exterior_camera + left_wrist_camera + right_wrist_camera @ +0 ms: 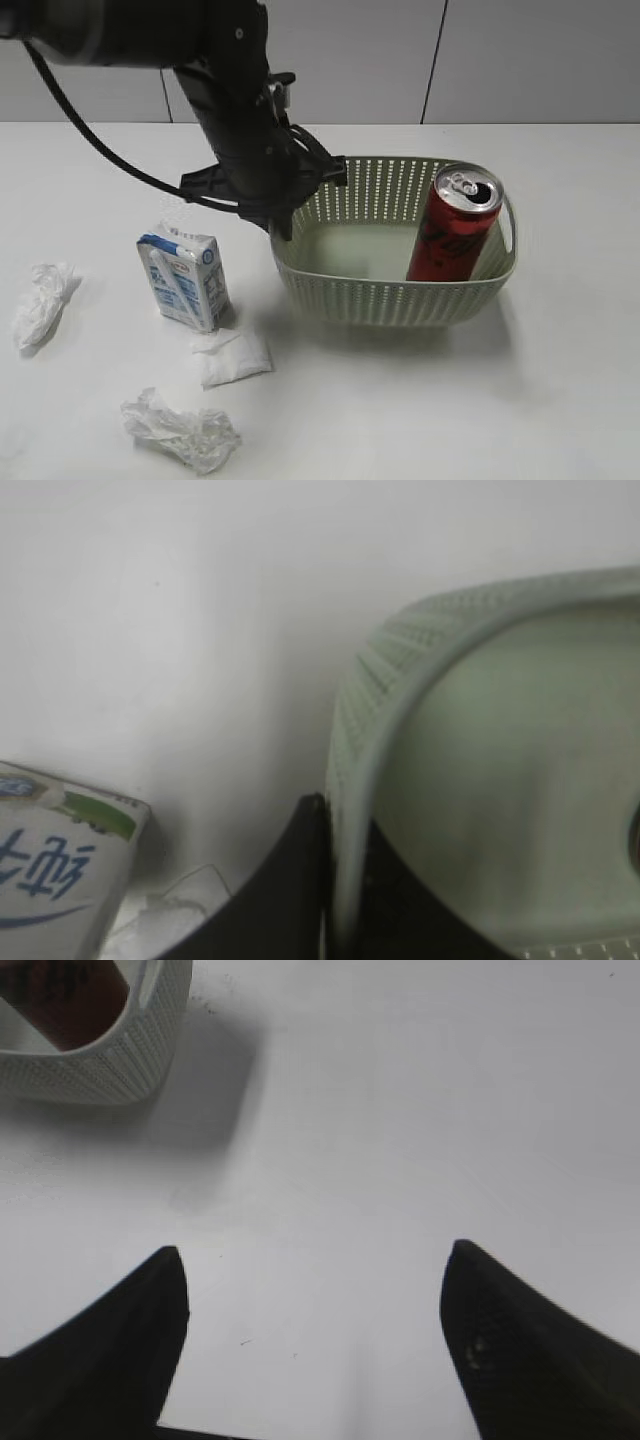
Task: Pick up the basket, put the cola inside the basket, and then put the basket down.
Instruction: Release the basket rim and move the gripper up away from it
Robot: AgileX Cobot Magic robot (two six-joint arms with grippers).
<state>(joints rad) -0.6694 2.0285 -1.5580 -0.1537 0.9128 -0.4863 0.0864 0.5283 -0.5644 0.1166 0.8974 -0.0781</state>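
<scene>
The sage-green slotted basket (395, 290) is held a little above the white table. The red cola can (455, 225) leans inside it against the right wall, silver top up. My left gripper (283, 222) is shut on the basket's left rim; in the left wrist view its black fingers (342, 880) pinch the basket wall (375, 700) from both sides. My right gripper (315, 1270) is open and empty over bare table, out of the exterior view. A corner of the basket (110, 1060) with the red can (75, 1000) inside shows at the top left of the right wrist view.
A blue-and-white milk carton (185, 280) stands left of the basket; it also shows in the left wrist view (60, 875). A small white packet (232, 358) lies in front of it. Crumpled white tissues lie at the far left (42, 302) and near the front (180, 430).
</scene>
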